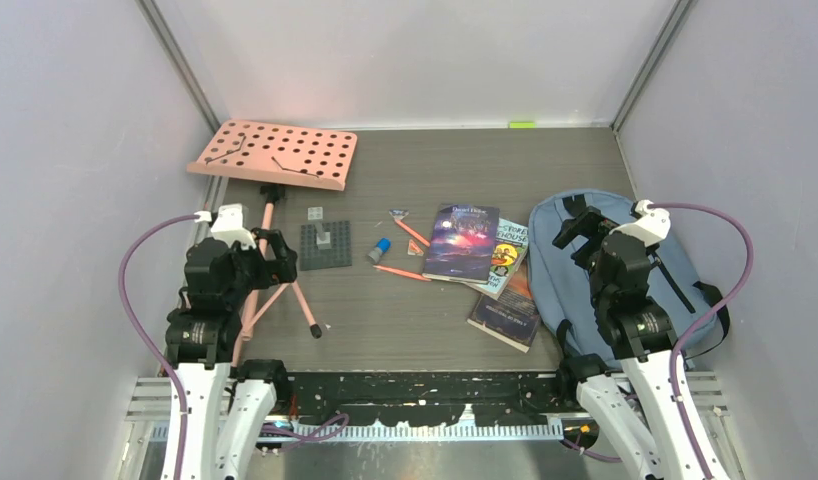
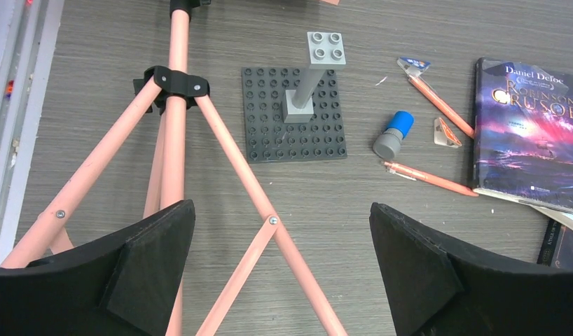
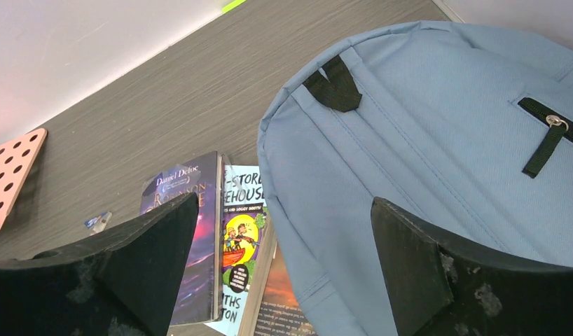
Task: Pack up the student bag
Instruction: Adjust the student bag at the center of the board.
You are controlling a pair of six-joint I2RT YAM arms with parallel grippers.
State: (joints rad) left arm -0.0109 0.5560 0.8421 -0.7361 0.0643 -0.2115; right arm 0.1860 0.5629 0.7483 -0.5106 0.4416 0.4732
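Blue-grey, the student bag point(image 1: 557, 262) lies flat on the bench point(image 1: 425, 320) in the top view, books point(image 1: 463, 243) just left of it awaiting packing. Left wrist view: the left end effector point(image 2: 282, 210) gapes empty over a pink tripod point(image 2: 175, 140), well left of the bag. Right wrist view: the right end effector point(image 3: 284, 210), fully spread, holds nothing above the bag, probably poised to open it.

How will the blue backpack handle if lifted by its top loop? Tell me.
The student bag lies flat and soft, so it will probably sag and fold. It looks unfilled, so likely light for its size. Its black loop seems a firm hold.
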